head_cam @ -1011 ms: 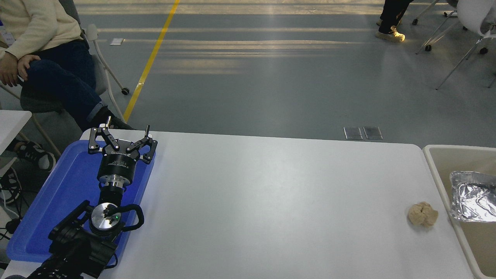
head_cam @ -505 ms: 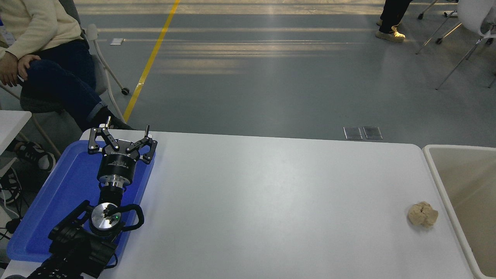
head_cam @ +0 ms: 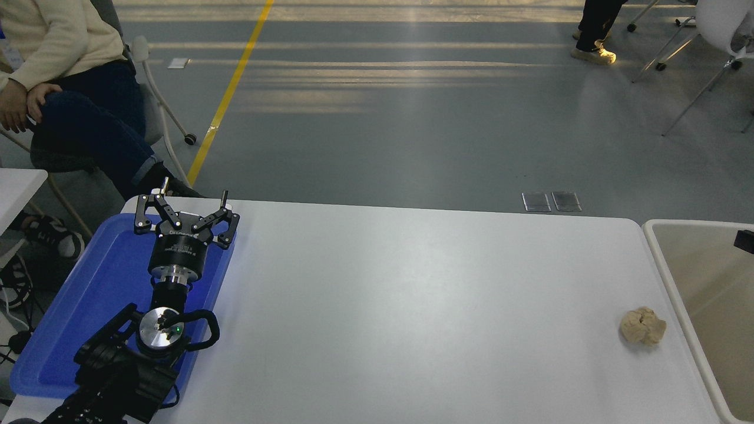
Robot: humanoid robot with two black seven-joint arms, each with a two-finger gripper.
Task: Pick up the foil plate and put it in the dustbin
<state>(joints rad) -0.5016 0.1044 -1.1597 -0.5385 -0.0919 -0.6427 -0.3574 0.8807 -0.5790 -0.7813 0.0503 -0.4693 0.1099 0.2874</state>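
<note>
Now no foil plate shows anywhere; presumably it lies deep inside the dustbin [head_cam: 665, 259] at right. Left gripper [head_cam: 184, 207] rests parked, fingers apart, over the blue tray [head_cam: 70, 330], lower left; right gripper's tip just shows at the right edge.

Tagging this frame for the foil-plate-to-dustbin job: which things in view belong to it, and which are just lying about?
Job: dustbin; right gripper, just showing; no foil plate shows.
Lying about: tan wad; blue tray; left gripper, parked over the tray.
</note>
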